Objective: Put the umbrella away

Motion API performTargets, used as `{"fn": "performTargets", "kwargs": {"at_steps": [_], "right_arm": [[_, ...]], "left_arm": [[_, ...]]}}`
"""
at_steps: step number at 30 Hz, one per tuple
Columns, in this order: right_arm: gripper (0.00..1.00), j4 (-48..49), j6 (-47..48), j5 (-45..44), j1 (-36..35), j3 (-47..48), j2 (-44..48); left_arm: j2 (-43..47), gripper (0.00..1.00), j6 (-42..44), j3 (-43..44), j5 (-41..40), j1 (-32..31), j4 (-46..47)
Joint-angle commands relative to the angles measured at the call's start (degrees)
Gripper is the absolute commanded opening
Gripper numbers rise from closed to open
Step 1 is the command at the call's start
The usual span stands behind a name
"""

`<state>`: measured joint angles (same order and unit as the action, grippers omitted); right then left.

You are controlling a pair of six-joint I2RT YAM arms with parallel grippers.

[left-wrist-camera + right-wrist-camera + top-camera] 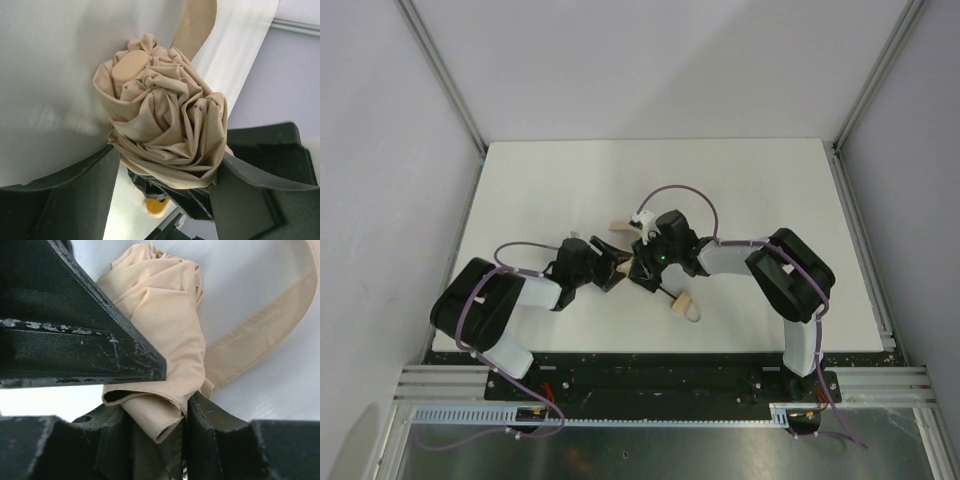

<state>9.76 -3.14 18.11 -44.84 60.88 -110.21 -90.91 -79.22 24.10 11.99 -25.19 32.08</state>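
The umbrella [165, 125], folded into a tan bundle, lies mid-tabletop [740, 180], its wooden handle [681, 303] toward the near edge. Left fingers [75, 195] close against both sides of the bundle. Right fingers [90, 340] pinch its fabric folds.

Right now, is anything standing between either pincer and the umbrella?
Nothing visible does. The left pincer has its fingers against both sides of the umbrella, on its bunched fabric, and the right pincer pinches the rolled fabric. The loose strap lies on the table beside it, not in between.
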Motion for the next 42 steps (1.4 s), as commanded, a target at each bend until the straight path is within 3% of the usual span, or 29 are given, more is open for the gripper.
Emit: {"fn": "performTargets", "kwargs": {"at_steps": [1, 6, 10, 12, 16, 18, 20, 27, 30, 35, 42], "right_arm": [[0.0, -1.52, -6.93, 25.51, 3.22, -3.56, -7.61], [0.0, 2.78, -11.83, 36.91, 6.09, -3.58, -11.28], [0.0, 3.81, -13.49, 40.73, 6.77, -3.52, -11.91], [0.0, 5.04, -14.93, 42.57, 7.37, -3.5, -12.03], [0.0, 1.68, -12.98, 41.26, 7.96, -2.36, -10.74], [0.0, -3.93, -10.23, 37.56, 7.96, -0.51, -9.65], [0.09, -10.04, -7.08, 32.24, 7.54, 1.89, -8.32], [0.65, -21.42, -2.31, 13.98, 5.18, 6.09, -1.82], [0.82, -25.0, -0.13, 7.45, 4.26, 6.98, 2.34], [0.92, -27.94, 4.94, -7.1, -0.41, 7.17, 9.25], [0.96, -20.51, 11.92, -28.68, -11.91, 6.84, 9.15]], "left_arm": [[-4.33, 0.74, 6.46, -1.79, -0.09, -0.14, -10.35], [-5.86, 0.74, 7.8, -1.54, -1.15, 0.1, -10.47], [-6.17, 0.69, 8.47, -1.36, -1.79, 0.27, -10.46], [-6.24, 0.61, 9.04, -1.12, -2.23, 0.31, -10.45], [-6.58, 0.33, 9.27, -1.56, -2.25, 0.35, -10.44], [-5.99, 0.25, 9.39, -2.31, -2.39, 0.33, -10.39], [-4.9, 0.21, 9.54, -3.2, -2.98, 0.34, -10.26], [-3.84, 0.18, 9.65, -3.97, -3.02, 0.25, -10.22], [-4.2, 0.17, 9.53, -3.89, -2.62, 0.23, -10.19], [-4.04, 0.16, 9.17, -3.88, -2.39, -0.06, -10.12], [-2.84, 0.16, 7.91, -4.33, -2.07, -0.25, -10.15]]}}
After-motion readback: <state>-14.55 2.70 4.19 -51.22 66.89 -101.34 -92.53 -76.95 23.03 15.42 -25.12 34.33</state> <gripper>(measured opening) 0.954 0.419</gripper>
